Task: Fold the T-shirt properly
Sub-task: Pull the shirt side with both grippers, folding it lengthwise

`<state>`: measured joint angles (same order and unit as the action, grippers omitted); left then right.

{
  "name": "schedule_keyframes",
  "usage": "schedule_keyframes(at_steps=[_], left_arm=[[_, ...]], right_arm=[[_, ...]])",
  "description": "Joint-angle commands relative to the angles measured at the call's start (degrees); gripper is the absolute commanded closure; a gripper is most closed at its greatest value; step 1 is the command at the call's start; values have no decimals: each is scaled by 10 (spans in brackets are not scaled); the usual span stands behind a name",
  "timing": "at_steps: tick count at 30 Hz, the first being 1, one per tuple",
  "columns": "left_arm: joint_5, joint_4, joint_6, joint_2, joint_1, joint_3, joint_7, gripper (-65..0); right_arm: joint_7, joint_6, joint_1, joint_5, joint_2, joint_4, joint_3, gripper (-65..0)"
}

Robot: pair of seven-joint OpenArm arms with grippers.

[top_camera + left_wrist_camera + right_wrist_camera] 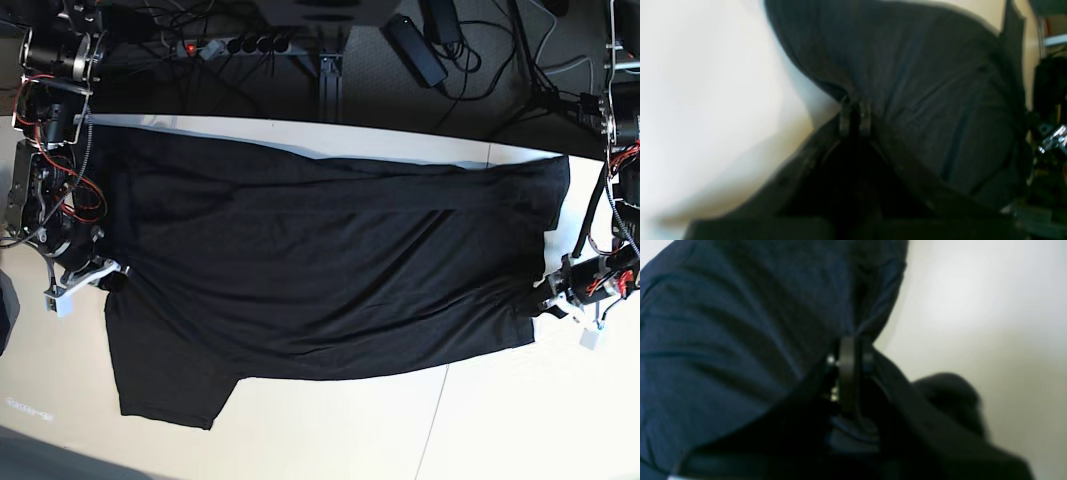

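Observation:
The black T-shirt (320, 270) lies stretched wide across the white table (500, 420), and no print shows. My left gripper (537, 305) is at the base view's right and is shut on the shirt's edge there. In the left wrist view its fingertips (855, 108) pinch a fold of the dark fabric (923, 93). My right gripper (113, 277) is at the base view's left, shut on the opposite edge. In the right wrist view its fingers (848, 353) clamp the cloth (740, 323), which looks lifted and taut. One sleeve (165, 385) hangs toward the front left.
Behind the table's far edge are a power strip (235, 45), a black adapter (420, 45) and several cables on dark floor. Arm bases with wiring stand at both ends (45, 150) (620, 130). Bare tabletop shows at the front.

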<state>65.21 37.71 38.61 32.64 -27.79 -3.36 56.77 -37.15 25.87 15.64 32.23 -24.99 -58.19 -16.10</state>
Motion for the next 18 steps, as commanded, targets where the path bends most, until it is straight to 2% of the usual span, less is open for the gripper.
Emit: schedule_keyframes(at_steps=[1, 9, 14, 18], left_arm=[[17, 19, 14, 19, -17, 3, 0, 0], [40, 64, 14, 63, -16, 3, 19, 0], [59, 69, 14, 76, -16, 3, 37, 0], [67, 69, 14, 75, -12, 3, 61, 0]], right_arm=[[10, 42, 3, 16, -27, -23, -3, 0], [-7, 44, -38, 75, -113, -65, -4, 0], [-35, 44, -38, 94, -136, -68, -4, 0], [-47, 44, -45, 94, -137, -68, -4, 0]])
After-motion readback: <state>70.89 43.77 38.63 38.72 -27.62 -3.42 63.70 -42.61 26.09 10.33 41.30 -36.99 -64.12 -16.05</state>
